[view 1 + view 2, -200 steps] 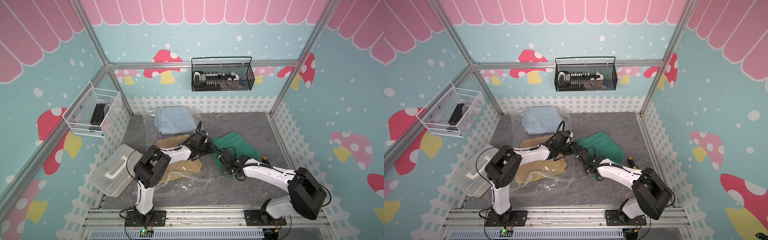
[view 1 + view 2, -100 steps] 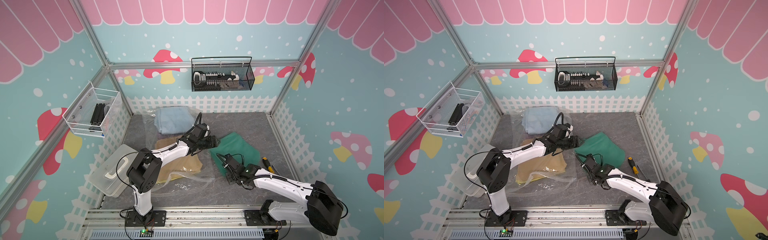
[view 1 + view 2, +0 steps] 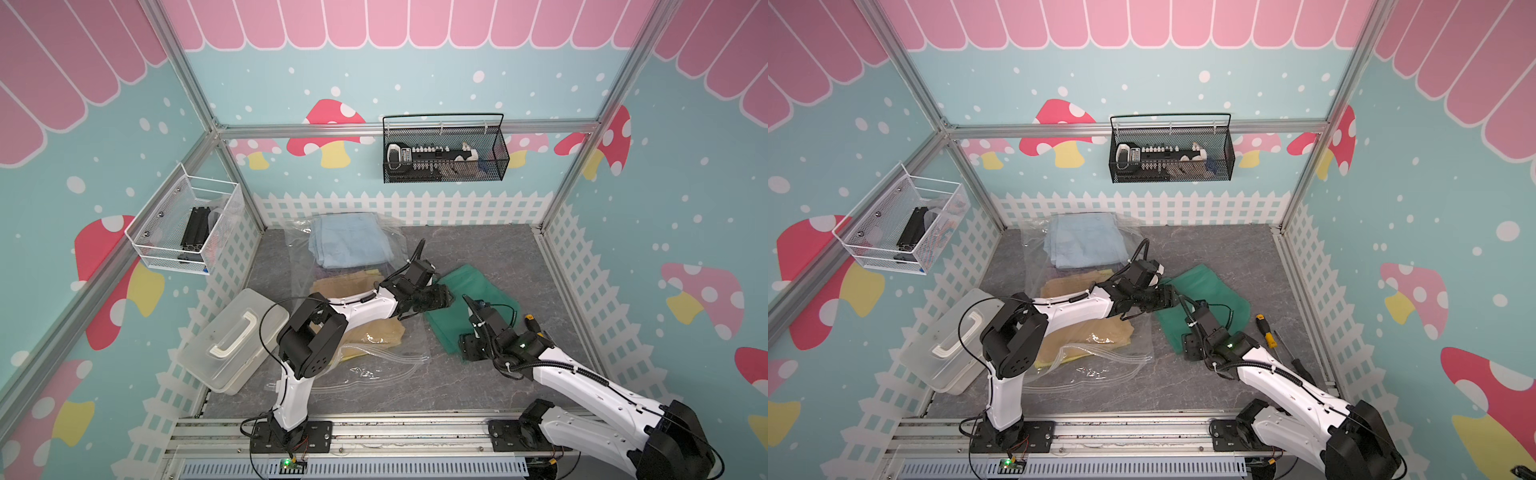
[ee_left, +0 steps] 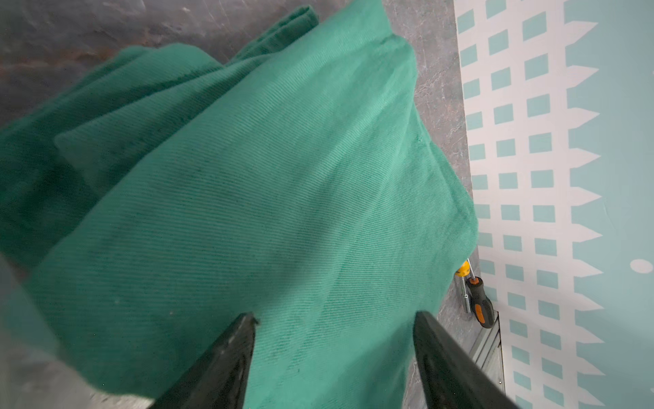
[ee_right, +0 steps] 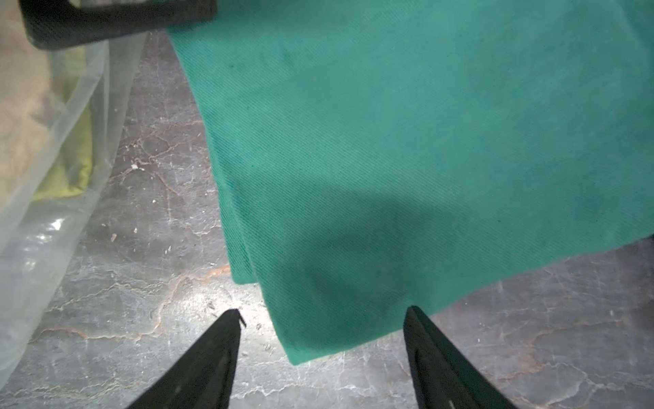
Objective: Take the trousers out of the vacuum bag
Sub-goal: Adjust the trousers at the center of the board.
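Two grippers gape wide, holding nothing; the left gripper (image 4: 334,317) hangs over folded dark green cloth trousers (image 3: 473,282), lying right of centre outside the crinkly transparent plastic vacuum bag (image 3: 374,365); the right gripper (image 5: 323,313) frames their corner; light blue cloth trousers (image 3: 349,241) seemingly lie inside, upper centre.

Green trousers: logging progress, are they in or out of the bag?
Out: the green trousers lie on bare table beside the vacuum bag, uncovered by plastic.

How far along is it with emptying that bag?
One pair is out: the green trousers lie on the table beside the vacuum bag. Nothing is in hand; the left gripper and right gripper hover open by them. Left to do: light blue trousers and tan trousers, at least, inside the bag.
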You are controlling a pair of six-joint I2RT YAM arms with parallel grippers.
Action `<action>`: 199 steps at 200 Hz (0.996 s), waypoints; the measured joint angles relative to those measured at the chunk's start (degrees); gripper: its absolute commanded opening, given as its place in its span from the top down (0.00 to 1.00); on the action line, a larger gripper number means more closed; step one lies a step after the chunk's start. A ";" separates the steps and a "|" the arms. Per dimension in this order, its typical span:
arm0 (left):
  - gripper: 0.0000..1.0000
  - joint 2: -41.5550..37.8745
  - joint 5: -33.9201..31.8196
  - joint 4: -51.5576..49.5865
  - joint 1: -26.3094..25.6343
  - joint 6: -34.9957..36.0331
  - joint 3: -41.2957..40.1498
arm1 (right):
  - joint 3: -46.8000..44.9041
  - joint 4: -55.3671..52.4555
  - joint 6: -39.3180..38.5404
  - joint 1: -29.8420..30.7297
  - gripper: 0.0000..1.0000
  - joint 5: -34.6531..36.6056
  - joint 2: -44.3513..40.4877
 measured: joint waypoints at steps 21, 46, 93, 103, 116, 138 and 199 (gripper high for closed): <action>0.28 1.60 -0.98 0.44 -0.20 -1.55 0.00 | 0.79 1.09 -0.63 -4.83 0.18 -2.71 0.92; 0.27 3.28 -1.77 1.03 -0.17 -3.10 0.04 | 2.99 2.71 -1.64 -9.64 0.16 -4.87 4.37; 0.27 5.79 -2.27 0.57 -0.15 -3.89 2.97 | 6.23 5.81 -3.30 -19.61 0.13 -8.52 10.01; 0.26 6.36 -2.32 0.31 -0.13 -3.85 3.89 | 6.88 6.84 -3.52 -21.51 0.13 -9.40 11.39; 0.26 7.17 -2.51 -0.46 -0.02 -3.80 5.33 | 7.15 8.44 -3.69 -24.13 0.14 -10.19 13.27; 0.26 8.83 -2.67 -1.62 0.20 -3.37 8.02 | 7.13 10.38 -3.65 -27.78 0.14 -11.43 16.85; 0.26 15.19 -2.64 -4.83 0.98 -1.62 18.29 | 0.87 17.77 -1.57 -29.90 0.13 -14.69 19.45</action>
